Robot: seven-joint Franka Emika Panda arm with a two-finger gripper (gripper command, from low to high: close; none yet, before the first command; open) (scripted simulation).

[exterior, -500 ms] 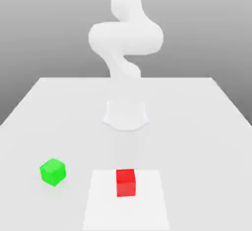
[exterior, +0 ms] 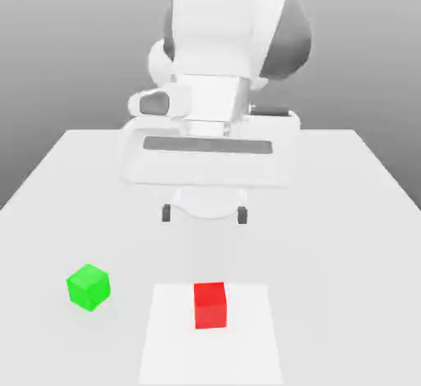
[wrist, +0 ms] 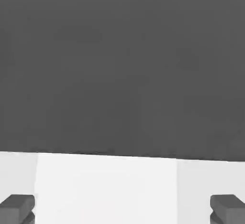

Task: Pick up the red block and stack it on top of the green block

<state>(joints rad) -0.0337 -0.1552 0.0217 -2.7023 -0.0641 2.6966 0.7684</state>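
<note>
So rn the gripper [exterior: 204, 214] is wide open w/ nothing in it, hanging over the pale surface [exterior: 329, 253]. Red block [exterior: 210, 305] is sitting on the white patch [exterior: 168, 343], toward the far edge in the exterior view. Green block [exterior: 89, 286] is off to the exterior view's left, turned cornerwise, well apart from the red one tbh.

arm [exterior: 215, 22]: its upper part runs out past the exterior view's top edge
white patch [exterior: 210, 351]: cut off along the exterior view's bottom edge
</note>
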